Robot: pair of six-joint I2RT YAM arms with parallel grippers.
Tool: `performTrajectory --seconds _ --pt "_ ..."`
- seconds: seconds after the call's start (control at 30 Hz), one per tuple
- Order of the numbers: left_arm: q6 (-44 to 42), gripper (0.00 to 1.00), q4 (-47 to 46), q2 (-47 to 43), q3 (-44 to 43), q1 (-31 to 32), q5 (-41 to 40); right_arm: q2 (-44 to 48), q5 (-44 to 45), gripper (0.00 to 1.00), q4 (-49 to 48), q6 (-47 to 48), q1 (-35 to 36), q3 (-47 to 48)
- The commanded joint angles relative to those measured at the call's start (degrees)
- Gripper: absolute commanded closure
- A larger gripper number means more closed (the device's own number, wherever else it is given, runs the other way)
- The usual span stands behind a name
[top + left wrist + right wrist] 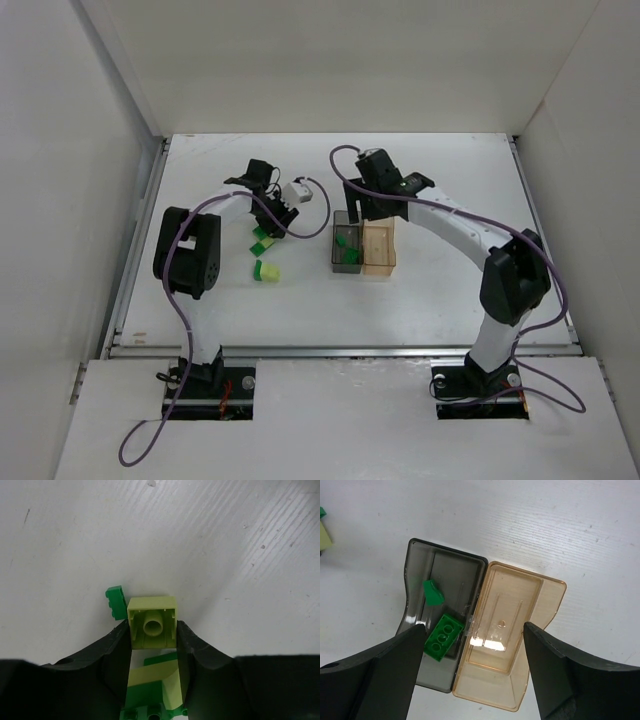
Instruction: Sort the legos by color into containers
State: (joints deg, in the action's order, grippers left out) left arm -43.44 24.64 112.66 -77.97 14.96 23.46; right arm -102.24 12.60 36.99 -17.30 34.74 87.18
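In the left wrist view my left gripper (152, 630) is shut on a pale yellow-green lego (152, 615), whose hollow underside faces the camera. A dark green lego (116, 602) lies just left of it. More pale and dark green legos (155, 682) show between the fingers below. From above, the left gripper (272, 215) is over a small group of legos (260, 240), and one pale lego (267, 271) lies nearer. My right gripper (472, 630) is open above the adjoining containers. The grey container (417, 575) holds two dark green legos (441, 635). The amber container (520, 595) holds nothing.
The containers (362, 248) stand mid-table, right of the loose legos. White walls enclose the table (450, 290) on three sides. A pale lego (324, 535) shows at the left edge of the right wrist view. Purple cables run along both arms.
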Motion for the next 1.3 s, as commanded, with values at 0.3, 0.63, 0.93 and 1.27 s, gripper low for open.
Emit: performTrajectory --seconds 0.3,0.63,0.93,1.27 --pt "7.3 1.0 2.3 -5.8 -12.4 5.1 12.8 11.3 -4.1 0.16 -3.8 -4.5 -9.9 -3.3" --pt "6.1 1.0 -4.0 -3.9 -15.7 21.8 22.6 24.0 -1.3 0.15 -6.7 -12.9 -18.4 -14.0" --pt "10.1 0.86 -12.8 1.2 -15.3 27.0 22.7 32.2 2.2 0.15 -5.3 -12.3 -19.1 -17.3" --pt "4.6 0.17 -5.4 1.8 -14.0 26.3 21.4 37.5 0.9 0.15 -5.9 -9.9 -19.1 -20.7"
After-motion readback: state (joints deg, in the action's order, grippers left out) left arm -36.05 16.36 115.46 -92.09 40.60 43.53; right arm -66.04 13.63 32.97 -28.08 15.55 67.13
